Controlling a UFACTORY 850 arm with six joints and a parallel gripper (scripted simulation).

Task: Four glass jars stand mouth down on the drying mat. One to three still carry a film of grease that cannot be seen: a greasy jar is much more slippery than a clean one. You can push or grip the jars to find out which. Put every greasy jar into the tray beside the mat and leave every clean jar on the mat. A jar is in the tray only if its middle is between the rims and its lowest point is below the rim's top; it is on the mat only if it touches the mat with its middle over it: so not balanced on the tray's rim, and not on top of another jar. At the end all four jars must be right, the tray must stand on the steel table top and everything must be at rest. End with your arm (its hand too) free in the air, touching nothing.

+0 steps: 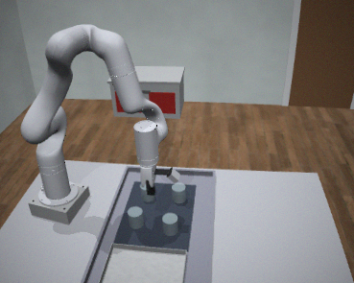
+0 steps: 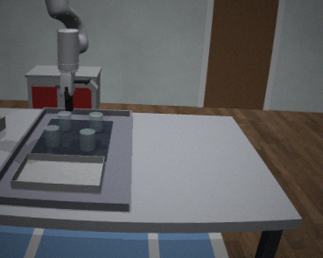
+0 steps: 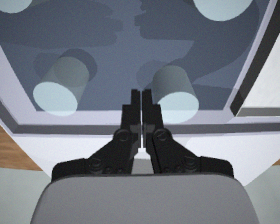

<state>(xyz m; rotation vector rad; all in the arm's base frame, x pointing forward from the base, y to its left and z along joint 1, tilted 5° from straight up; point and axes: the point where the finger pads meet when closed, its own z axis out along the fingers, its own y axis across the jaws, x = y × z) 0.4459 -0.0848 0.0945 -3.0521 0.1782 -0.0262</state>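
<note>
Glass jars, all four, stand mouth down on the dark drying mat [image 1: 156,209]: the rear left jar [image 1: 149,193], the rear right jar [image 1: 178,193], the front left jar [image 1: 135,218] and the front right jar [image 1: 170,224]. My jaws are pressed fully together, gripping nothing, poised above the rear left jar. The tray [image 2: 59,173] sits beside the mat on the desk [image 2: 199,165].
</note>
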